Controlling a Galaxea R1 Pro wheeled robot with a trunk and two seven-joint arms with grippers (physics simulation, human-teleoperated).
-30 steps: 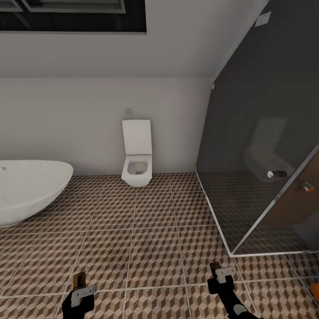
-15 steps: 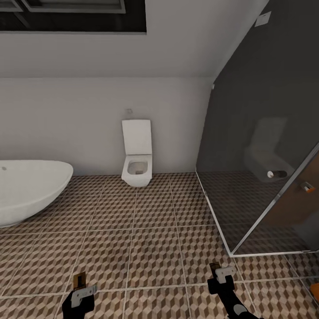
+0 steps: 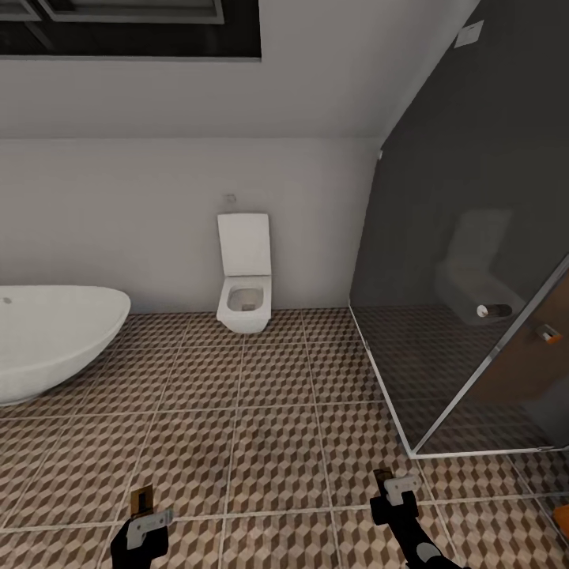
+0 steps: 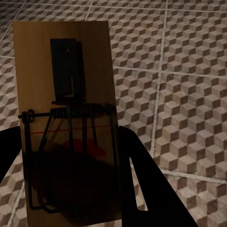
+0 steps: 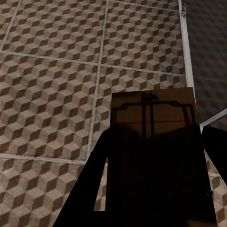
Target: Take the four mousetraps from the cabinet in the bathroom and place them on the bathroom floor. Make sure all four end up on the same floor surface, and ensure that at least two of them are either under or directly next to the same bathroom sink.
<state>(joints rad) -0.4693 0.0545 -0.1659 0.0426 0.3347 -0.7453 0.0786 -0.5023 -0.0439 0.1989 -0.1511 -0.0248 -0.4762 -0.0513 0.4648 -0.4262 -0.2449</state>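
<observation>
Two mousetraps in transit: left gripper point(image 4: 71, 189) clamps one point(image 4: 66, 118), right gripper point(image 5: 151, 189) clamps another point(image 5: 151, 142); next, find the sink, lower both onto bathroom floor point(image 3: 261, 411)

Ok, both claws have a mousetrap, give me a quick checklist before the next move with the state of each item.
1. Left claw shut on a mousetrap: ok, the board sits between its fingers.
2. Right claw shut on the second mousetrap: ok.
3. Bathroom floor ahead free of obstacles: ok, bare tiles up to the toilet.
4. Bathroom sink in sight for placing: not ok; ahead stand the toilet, the bathtub and the glass shower screen.
5. Room on the right: cannot tell how near the screen's rail is.
</observation>
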